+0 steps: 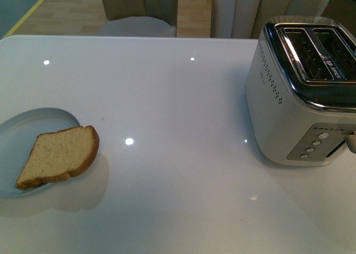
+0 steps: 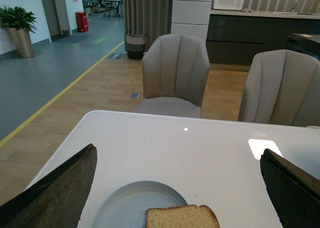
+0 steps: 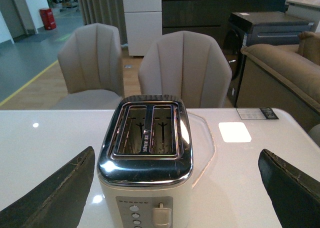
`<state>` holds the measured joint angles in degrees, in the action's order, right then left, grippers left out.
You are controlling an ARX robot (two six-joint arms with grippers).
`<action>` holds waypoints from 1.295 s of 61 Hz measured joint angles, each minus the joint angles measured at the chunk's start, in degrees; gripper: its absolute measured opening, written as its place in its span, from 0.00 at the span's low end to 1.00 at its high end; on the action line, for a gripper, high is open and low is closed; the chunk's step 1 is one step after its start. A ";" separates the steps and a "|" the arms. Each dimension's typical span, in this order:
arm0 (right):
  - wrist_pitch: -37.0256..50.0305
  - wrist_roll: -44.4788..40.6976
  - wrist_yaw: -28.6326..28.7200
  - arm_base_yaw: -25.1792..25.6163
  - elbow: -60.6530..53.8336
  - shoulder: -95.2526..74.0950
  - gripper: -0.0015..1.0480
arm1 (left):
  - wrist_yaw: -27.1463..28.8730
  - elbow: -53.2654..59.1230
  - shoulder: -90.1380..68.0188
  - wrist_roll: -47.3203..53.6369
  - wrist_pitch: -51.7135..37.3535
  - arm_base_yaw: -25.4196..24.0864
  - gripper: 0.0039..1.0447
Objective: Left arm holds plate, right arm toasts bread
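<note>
Bread [image 2: 182,217] on plate [image 2: 125,203] — left gripper [image 2: 177,153] near, spread

Table [image 1: 183,109]: glossy white top, ceiling lights mirrored in it.
Left side: pale blue-grey plate [image 1: 22,131], flat on the surface.
On plate: bread [image 1: 58,156] overhanging the rim, perhaps touching the table.
Right side: white-and-chrome toaster [image 1: 289,98], upright, well apart.

On the table [image 1: 183,98], a plate [image 1: 22,131] sits at the near left, with the bread [image 1: 58,156] lying on it and overhanging its right rim. A toaster [image 1: 289,115] stands well apart on the right side. Two chairs [image 1: 139,11] stand behind the table's far edge.
</note>
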<state>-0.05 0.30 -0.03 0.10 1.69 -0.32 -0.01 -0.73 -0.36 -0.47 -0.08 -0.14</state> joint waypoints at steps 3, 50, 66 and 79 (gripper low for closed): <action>0.00 0.00 0.00 0.00 0.00 0.00 0.92 | 0.02 -0.02 0.00 0.00 0.00 0.00 0.93; 0.00 0.00 0.02 0.00 0.00 0.00 0.92 | -23.06 -10.58 -14.60 -19.61 19.87 -9.66 0.93; 0.00 0.00 0.02 0.00 0.00 0.00 0.92 | -29.42 -15.45 -49.20 -12.55 -8.35 -22.34 0.93; 0.00 0.00 0.02 0.00 0.00 0.00 0.92 | -25.73 -23.12 -82.68 -8.07 -26.29 -24.76 0.93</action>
<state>-0.05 0.30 -0.01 0.10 1.69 -0.32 -25.74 -23.86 -83.05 -8.54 -26.37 -24.91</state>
